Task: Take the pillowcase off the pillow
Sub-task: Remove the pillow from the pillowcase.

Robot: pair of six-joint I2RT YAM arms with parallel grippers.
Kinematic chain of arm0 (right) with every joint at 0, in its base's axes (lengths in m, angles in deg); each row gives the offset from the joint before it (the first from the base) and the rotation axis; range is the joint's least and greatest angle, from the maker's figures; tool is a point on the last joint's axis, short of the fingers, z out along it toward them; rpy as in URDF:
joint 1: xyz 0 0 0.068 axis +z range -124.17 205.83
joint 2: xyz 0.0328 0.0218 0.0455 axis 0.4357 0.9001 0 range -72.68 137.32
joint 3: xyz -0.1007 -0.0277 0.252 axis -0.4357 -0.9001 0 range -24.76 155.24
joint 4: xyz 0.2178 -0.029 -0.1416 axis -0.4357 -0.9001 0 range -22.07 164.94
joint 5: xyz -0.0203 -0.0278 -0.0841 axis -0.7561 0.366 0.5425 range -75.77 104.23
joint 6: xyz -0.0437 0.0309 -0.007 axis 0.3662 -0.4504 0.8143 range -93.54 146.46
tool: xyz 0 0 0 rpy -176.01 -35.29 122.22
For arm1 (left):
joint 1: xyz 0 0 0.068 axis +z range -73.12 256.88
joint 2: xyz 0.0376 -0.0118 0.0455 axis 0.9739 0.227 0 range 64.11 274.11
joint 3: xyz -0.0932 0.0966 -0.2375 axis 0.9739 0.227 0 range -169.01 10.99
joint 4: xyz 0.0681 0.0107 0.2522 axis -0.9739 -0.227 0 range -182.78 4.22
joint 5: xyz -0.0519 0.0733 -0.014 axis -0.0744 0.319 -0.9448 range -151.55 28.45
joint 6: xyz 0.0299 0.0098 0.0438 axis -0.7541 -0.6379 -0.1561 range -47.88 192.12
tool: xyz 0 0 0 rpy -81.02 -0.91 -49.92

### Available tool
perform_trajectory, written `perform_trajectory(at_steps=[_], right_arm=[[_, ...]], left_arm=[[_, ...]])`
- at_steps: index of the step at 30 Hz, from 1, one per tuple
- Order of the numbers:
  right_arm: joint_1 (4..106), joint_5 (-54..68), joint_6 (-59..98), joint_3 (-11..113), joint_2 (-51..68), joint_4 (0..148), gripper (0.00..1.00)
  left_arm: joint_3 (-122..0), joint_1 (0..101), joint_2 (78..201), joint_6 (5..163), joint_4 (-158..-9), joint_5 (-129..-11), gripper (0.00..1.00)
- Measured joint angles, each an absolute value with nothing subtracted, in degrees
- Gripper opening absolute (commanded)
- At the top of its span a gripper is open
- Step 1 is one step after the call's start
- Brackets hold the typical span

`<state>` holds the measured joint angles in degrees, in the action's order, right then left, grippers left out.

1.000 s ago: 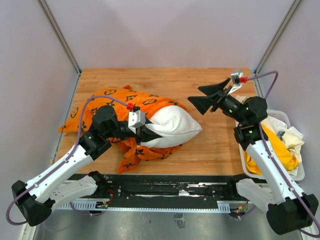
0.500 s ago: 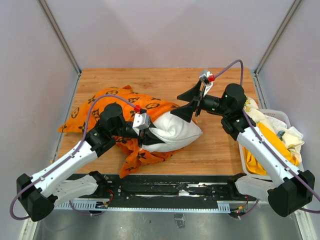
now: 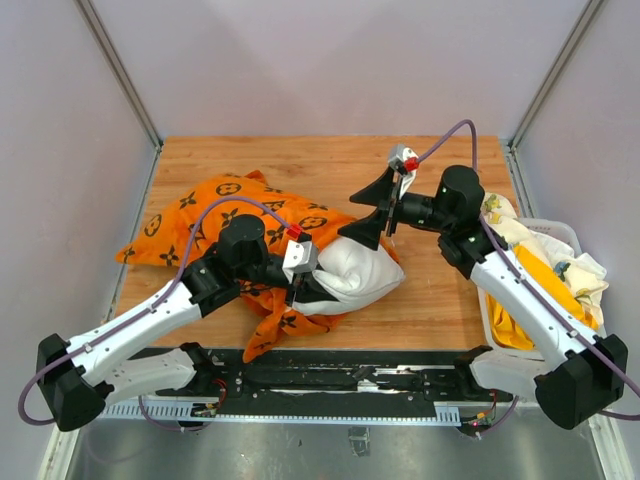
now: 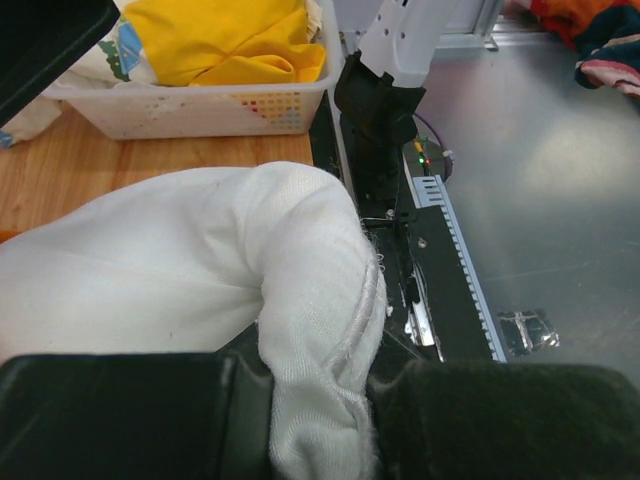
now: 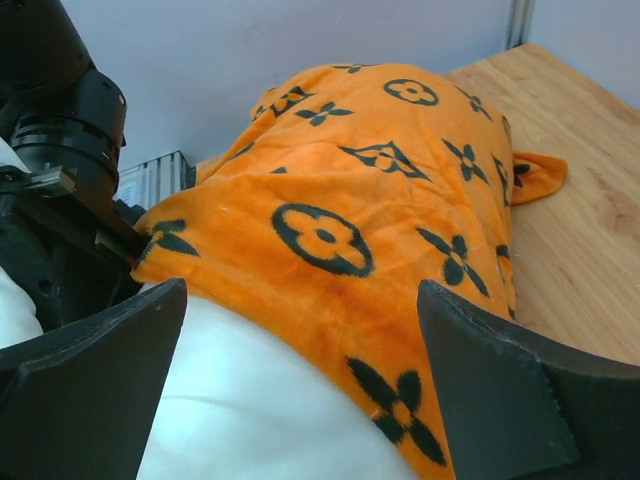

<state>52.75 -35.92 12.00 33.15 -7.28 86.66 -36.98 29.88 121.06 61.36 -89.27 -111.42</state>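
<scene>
The orange pillowcase with black motifs lies on the left half of the wooden table, still covering the left part of the white pillow. My left gripper is shut on a bunched corner of the pillow, white fabric pinched between its jaws. My right gripper hangs open just above the pillowcase's open edge. In the right wrist view its fingers straddle the orange pillowcase and the bare pillow, touching neither.
A white basket holding yellow and white cloths stands at the table's right edge, seen also as the basket in the left wrist view. Grey walls close in the table on three sides. The black rail runs along the near edge.
My right arm has swung left and lowered over the pillow and the pillowcase's edge, still open. My left gripper has lowered, holding the pillow corner.
</scene>
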Motion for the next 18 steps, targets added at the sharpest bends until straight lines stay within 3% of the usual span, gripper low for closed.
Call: perform_trajectory(at_steps=[18], right_arm=[[62.3,-38.1,25.3,41.4,1.1,73.2,1.00]], left_arm=[[-35.4,27.1,117.7,59.9,-92.0,-109.8,0.00]])
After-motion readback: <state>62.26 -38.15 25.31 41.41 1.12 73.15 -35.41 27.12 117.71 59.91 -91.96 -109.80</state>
